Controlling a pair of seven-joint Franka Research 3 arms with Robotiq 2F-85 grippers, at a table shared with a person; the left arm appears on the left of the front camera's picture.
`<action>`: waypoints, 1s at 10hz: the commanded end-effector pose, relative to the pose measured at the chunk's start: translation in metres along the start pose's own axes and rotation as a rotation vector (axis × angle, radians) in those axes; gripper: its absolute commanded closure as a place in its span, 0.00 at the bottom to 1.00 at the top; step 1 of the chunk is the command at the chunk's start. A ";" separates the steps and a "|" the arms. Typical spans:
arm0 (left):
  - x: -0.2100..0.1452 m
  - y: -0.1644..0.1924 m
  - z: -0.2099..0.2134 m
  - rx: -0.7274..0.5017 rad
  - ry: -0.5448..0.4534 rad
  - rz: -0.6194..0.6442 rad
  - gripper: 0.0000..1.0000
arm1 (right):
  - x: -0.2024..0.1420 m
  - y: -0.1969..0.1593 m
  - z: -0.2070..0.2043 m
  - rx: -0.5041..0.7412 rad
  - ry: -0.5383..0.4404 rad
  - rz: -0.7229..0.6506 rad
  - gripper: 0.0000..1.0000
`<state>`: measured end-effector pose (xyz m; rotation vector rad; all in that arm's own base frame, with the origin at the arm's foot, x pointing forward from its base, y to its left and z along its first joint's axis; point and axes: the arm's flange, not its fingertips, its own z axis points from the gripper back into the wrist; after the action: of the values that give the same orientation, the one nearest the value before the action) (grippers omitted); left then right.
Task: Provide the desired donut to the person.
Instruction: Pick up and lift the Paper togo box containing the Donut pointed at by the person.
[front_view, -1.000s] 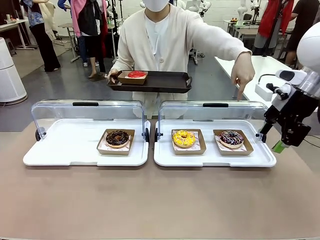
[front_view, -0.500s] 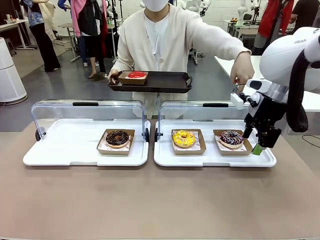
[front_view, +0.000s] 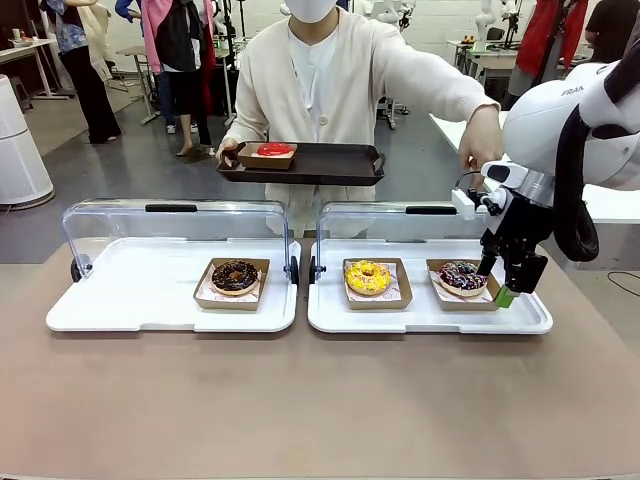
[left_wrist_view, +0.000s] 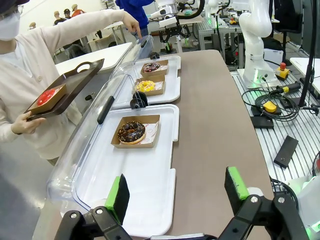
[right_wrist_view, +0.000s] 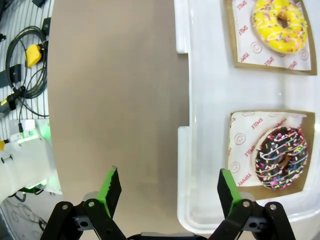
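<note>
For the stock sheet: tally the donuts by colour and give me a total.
Red: 1, the red donut on the dark tray.
Yellow: 1, the yellow donut on the right white tray.
Chocolate: 2, the chocolate donut on the left white tray and the sprinkled chocolate donut beside the yellow one.
Total: 4.

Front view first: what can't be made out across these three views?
- Front view: the person's pointing hand. Its fingertips are hidden behind the right arm's wrist, so its target is unclear.
- Front view: the sprinkled chocolate donut's box. The right gripper covers its right side.
- Right wrist view: the yellow donut is cut off by the top edge.
</note>
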<state>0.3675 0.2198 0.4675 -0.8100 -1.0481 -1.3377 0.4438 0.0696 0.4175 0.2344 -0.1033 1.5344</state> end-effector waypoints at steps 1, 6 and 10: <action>0.001 -0.001 0.003 0.001 -0.006 -0.005 0.00 | -0.002 0.003 0.002 -0.005 -0.002 0.006 0.00; 0.001 -0.001 0.003 0.001 -0.006 -0.005 0.00 | 0.013 -0.005 -0.032 -0.068 0.092 0.015 0.00; 0.001 -0.001 0.003 0.001 -0.006 -0.005 0.00 | 0.021 -0.019 -0.049 -0.133 0.036 0.002 0.00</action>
<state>0.3676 0.2198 0.4676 -0.8099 -1.0480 -1.3379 0.4575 0.0964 0.3785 0.1093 -0.1416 1.5589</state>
